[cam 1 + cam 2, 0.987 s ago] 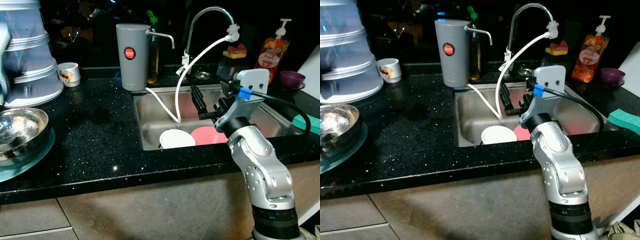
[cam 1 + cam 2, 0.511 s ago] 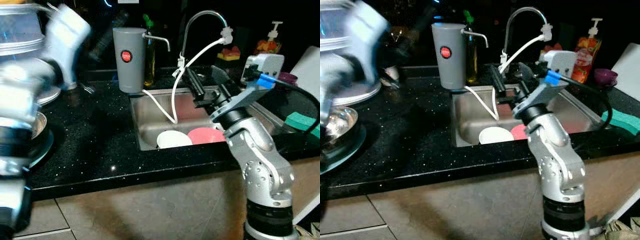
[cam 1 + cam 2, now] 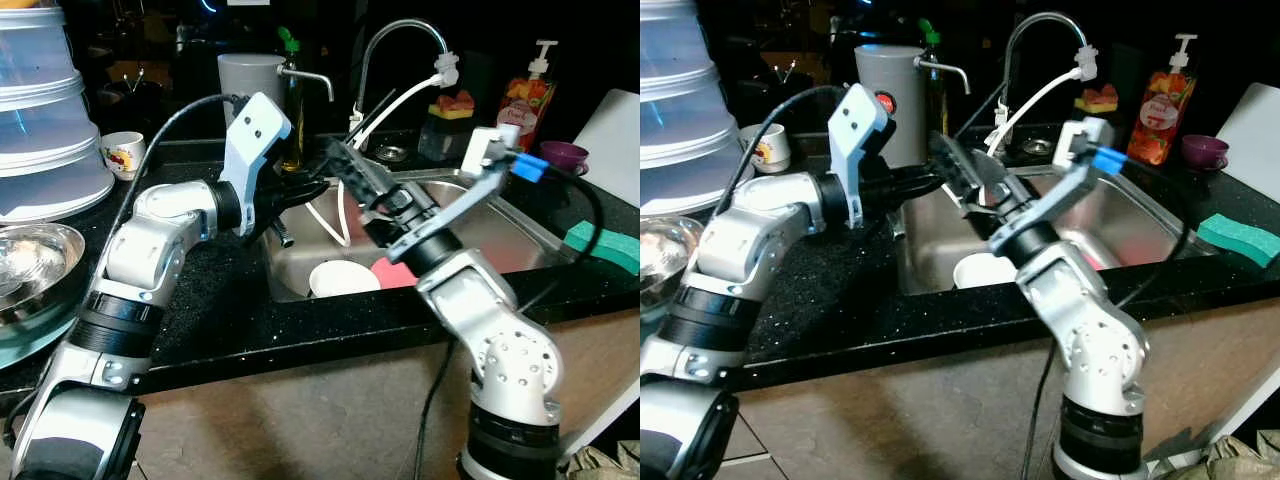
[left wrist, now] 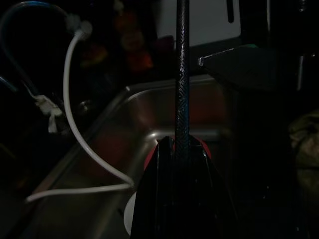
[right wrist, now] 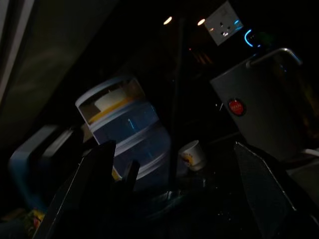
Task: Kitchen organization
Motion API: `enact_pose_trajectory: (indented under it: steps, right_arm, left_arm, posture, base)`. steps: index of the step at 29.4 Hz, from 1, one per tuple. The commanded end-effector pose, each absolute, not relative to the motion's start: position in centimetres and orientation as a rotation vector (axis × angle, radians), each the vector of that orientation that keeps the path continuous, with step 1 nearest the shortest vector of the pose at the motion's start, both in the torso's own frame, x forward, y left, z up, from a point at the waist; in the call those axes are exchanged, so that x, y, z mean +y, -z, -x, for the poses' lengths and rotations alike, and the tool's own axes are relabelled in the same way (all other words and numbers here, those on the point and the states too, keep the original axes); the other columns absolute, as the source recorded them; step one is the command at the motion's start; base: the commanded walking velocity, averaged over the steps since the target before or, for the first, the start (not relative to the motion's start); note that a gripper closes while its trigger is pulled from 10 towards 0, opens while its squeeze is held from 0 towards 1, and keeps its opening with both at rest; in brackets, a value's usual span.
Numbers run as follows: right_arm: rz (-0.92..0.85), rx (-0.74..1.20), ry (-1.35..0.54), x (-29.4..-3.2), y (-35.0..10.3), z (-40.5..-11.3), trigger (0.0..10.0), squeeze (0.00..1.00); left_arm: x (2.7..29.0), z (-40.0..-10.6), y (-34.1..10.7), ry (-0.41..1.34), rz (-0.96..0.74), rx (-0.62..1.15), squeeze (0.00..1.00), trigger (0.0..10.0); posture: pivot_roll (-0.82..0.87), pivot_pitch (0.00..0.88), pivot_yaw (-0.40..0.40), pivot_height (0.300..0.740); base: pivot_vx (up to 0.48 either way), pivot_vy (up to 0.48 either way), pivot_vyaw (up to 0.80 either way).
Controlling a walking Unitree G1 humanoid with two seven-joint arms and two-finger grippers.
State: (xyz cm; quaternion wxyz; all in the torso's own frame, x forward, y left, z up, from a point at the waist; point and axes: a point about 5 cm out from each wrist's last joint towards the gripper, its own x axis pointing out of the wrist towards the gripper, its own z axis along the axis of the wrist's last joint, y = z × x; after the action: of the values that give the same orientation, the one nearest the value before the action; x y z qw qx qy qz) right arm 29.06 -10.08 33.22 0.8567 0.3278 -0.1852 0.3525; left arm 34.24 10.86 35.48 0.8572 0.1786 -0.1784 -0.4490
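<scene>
Sink (image 3: 500,215) holds white plate (image 3: 343,279) and pink plate (image 3: 395,272), below both pincers; left pincer (image 3: 300,195) probably nearer, fingers together; right pincer (image 3: 352,172) apart.

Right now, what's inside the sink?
In the sink: a white bowl, a pink plate beside it, and a white hose dropping in from the faucet. The right arm covers most of the plate and the basin's middle.
</scene>
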Motion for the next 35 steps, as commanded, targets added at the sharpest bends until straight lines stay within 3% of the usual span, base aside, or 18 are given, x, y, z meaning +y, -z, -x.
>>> enact_pose_trajectory:
  steps: [1,11,12,30,31,32,33,35]
  right_arm:
    - [-0.71,-0.384,-0.746,-10.2,-33.2,-28.9,10.0,0.0]
    - [-0.714,-0.338,-0.705,-10.4,-32.8,-29.3,9.7,0.0]
    - [-0.718,-0.333,-0.681,-10.6,-32.7,-29.5,0.0,0.0]
    - [-0.747,-0.315,-0.584,-11.6,-31.8,-30.2,0.0,0.0]
    - [-0.751,-0.318,-0.586,-11.6,-31.8,-30.1,0.0,0.0]
    - [-0.754,-0.32,-0.588,-11.6,-31.8,-30.1,0.0,0.0]
    - [-0.758,-0.322,-0.589,-11.6,-31.8,-30.1,0.0,0.0]
    - [-0.762,-0.324,-0.588,-11.6,-31.8,-30.1,0.0,0.0]
  left_arm:
    - [9.7,-33.4,-34.3,1.02,-0.369,-0.353,0.0,10.0]
    - [9.2,-32.6,-33.1,1.057,-0.346,-0.334,0.0,10.0]
    - [9.2,-32.6,-33.0,1.053,-0.345,-0.33,0.0,10.0]
    - [9.2,-32.6,-32.0,0.993,-0.329,-0.299,0.0,10.0]
    - [9.2,-32.6,-31.9,0.984,-0.321,-0.296,0.59,10.0]
    - [9.2,-32.7,-31.8,0.978,-0.316,-0.294,0.59,10.0]
    - [9.2,-32.7,-31.7,0.973,-0.303,-0.288,1.0,10.0]
    - [9.2,-32.7,-31.6,0.966,-0.292,-0.284,1.0,10.0]
  posture:
    - [0.1,0.07,-0.005,0.74]
    - [0.11,0.071,-0.017,0.74]
    - [0.11,0.071,-0.018,0.74]
    - [0.12,0.077,-0.014,0.74]
    - [0.12,0.077,-0.017,0.74]
    - [0.12,0.077,-0.017,0.74]
    - [0.12,0.076,-0.019,0.74]
    - [0.12,0.076,-0.019,0.74]
  base:
    - [0.0,0.0,0.0]
    - [0.0,0.0,0.0]
    - [0.0,0.0,0.0]
    - [0.0,0.0,0.0]
    - [0.0,0.0,0.0]
    - [0.0,0.0,0.0]
    - [0.0,0.0,0.0]
    - [0.0,0.0,0.0]
